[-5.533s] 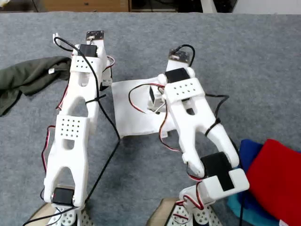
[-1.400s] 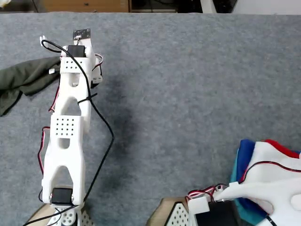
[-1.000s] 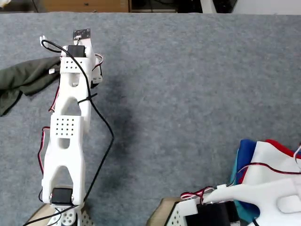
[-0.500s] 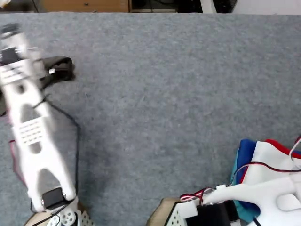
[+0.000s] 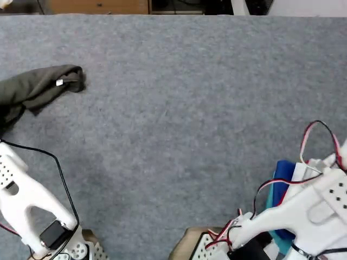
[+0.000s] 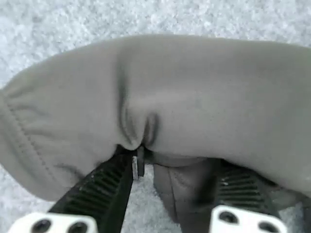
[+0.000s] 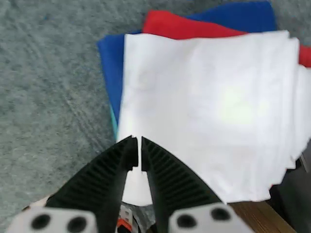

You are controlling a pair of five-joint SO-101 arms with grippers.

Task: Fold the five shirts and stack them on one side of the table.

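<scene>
A dark olive shirt (image 5: 40,86) lies crumpled at the table's far left, running off the left edge. In the left wrist view this olive shirt (image 6: 194,97) bulges right in front of my left gripper (image 6: 177,167), which is open with a fold of the cloth between its fingers (image 6: 112,189). A folded white shirt (image 7: 209,107) tops a stack over a red shirt (image 7: 184,26) and a blue shirt (image 7: 109,58) at the near right corner. My right gripper (image 7: 136,143) is shut well above the white shirt, with nothing in it.
Grey felt (image 5: 190,108) covers the table. One white arm (image 5: 27,200) stands at the near left; the other arm (image 5: 309,211) covers most of the stack, leaving a strip of blue shirt (image 5: 283,172). The table's wooden edge (image 7: 252,213) runs beside the stack.
The white shirt left the table's middle and now lies on the stack. One arm swung from the far left back to the near left; the other drew back over the stack.
</scene>
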